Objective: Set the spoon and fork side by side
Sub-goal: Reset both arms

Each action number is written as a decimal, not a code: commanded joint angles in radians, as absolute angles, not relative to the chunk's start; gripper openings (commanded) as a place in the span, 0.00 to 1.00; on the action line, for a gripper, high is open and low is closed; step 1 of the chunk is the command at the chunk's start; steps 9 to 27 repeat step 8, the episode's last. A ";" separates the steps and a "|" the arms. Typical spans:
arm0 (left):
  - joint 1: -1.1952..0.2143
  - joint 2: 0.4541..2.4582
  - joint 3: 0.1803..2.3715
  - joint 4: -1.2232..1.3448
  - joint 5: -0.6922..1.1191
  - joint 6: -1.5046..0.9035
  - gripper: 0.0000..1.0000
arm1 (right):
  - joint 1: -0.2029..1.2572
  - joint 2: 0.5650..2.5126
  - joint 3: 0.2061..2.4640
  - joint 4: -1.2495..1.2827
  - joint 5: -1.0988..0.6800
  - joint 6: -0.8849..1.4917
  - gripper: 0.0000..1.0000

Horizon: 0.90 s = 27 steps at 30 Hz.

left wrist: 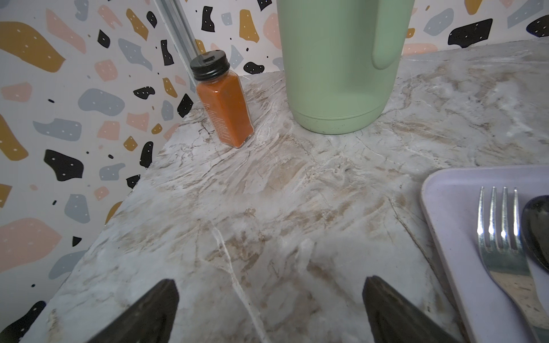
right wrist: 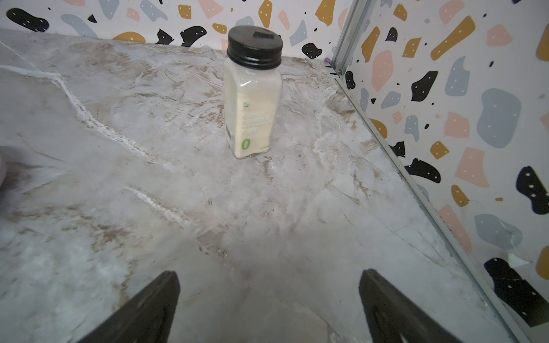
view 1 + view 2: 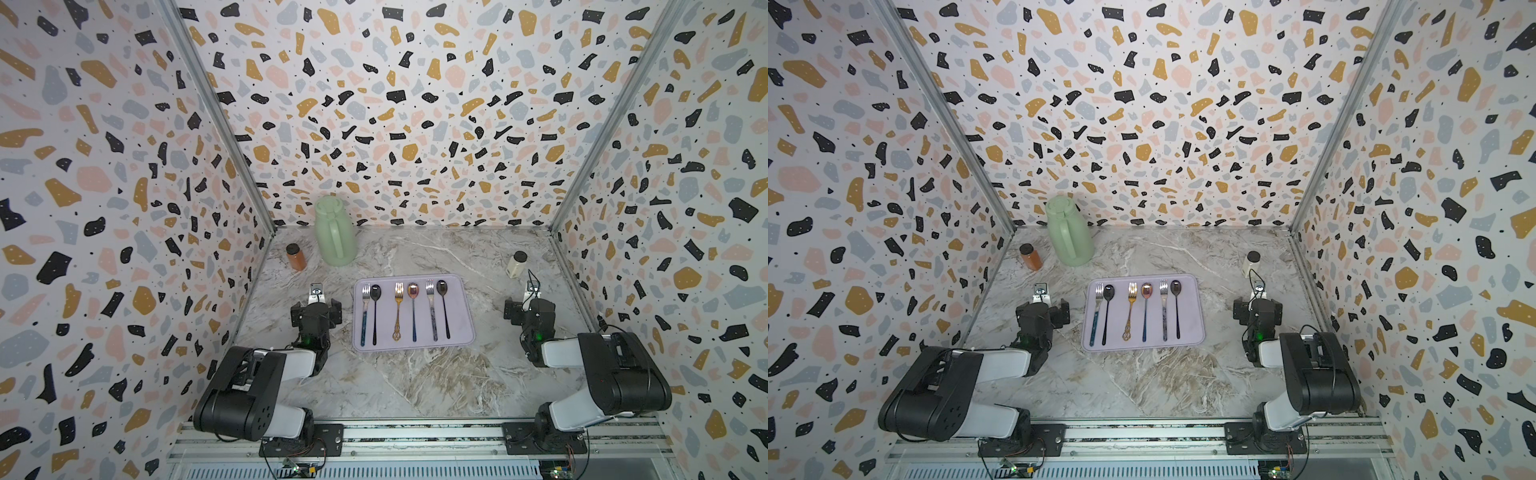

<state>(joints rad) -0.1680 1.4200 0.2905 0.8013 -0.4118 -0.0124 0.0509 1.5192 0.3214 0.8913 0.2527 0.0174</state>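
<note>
While both arms sit folded low at the near side of the table (image 3: 415, 382), the left pincer (image 1: 270, 285) is released, its 2 dark fingers (image 1: 148, 311) spread wide over bare marble with nothing between them. The right pincer (image 2: 269, 276) is released too, spread just as wide and empty.

Between the 2 pincers lies a lilac tray (image 3: 461, 316), just beside the left pincer on its right and farther from the right pincer on its left. On the tray 6 pieces lie in 1 row as 3 pairs, handles toward the arms. Nearest the left pincer is a blue-handled fork (image 3: 365, 311) with a black spoon (image 3: 375, 309) just beside it; whether they touch I cannot tell. In the middle a gold fork (image 3: 398, 309) lies beside a copper spoon (image 3: 413, 309). Nearest the right pincer a grey-handled fork (image 3: 432, 309) lies beside a dark spoon (image 3: 444, 307).

Ahead of the left pincer stand an orange spice jar (image 1: 225, 110) and, to its right, a green jug (image 1: 338, 74), both upright. Ahead of the right pincer a pale spice jar (image 2: 252, 104) stands upright, apart from the wall.
</note>
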 commanded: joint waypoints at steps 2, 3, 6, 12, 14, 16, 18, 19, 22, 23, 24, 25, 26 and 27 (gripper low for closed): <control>-0.164 1.411 0.311 0.829 -0.405 -0.016 1.00 | 0.054 1.513 0.339 0.910 0.245 0.008 1.00; -0.164 1.410 0.313 0.826 -0.404 -0.017 1.00 | 0.054 1.513 0.339 0.910 0.245 0.008 1.00; -0.164 1.414 0.311 0.838 -0.403 -0.016 1.00 | 0.054 1.512 0.339 0.910 0.245 0.007 1.00; -0.164 1.407 0.309 0.831 -0.409 -0.019 1.00 | 0.054 1.512 0.339 0.910 0.245 0.008 1.00; -0.164 1.407 0.309 0.831 -0.409 -0.019 1.00 | 0.054 1.512 0.339 0.910 0.245 0.008 1.00; -0.164 1.407 0.309 0.831 -0.409 -0.019 1.00 | 0.054 1.512 0.339 0.910 0.245 0.008 1.00; -0.164 1.407 0.309 0.831 -0.409 -0.019 1.00 | 0.054 1.512 0.339 0.910 0.245 0.008 1.00; -0.164 1.407 0.309 0.831 -0.409 -0.019 1.00 | 0.054 1.512 0.339 0.910 0.245 0.008 1.00; -0.164 1.407 0.309 0.831 -0.409 -0.019 1.00 | 0.054 1.512 0.339 0.910 0.245 0.008 1.00; -0.164 1.407 0.309 0.831 -0.409 -0.019 1.00 | 0.054 1.512 0.339 0.910 0.245 0.008 1.00; -0.164 1.407 0.309 0.831 -0.409 -0.019 1.00 | 0.054 1.512 0.339 0.910 0.245 0.008 1.00; -0.164 1.407 0.309 0.831 -0.409 -0.019 1.00 | 0.054 1.512 0.339 0.910 0.245 0.008 1.00; -0.164 1.407 0.309 0.831 -0.409 -0.019 1.00 | 0.054 1.512 0.339 0.910 0.245 0.008 1.00; -0.164 1.407 0.309 0.831 -0.409 -0.019 1.00 | 0.054 1.512 0.339 0.910 0.245 0.008 1.00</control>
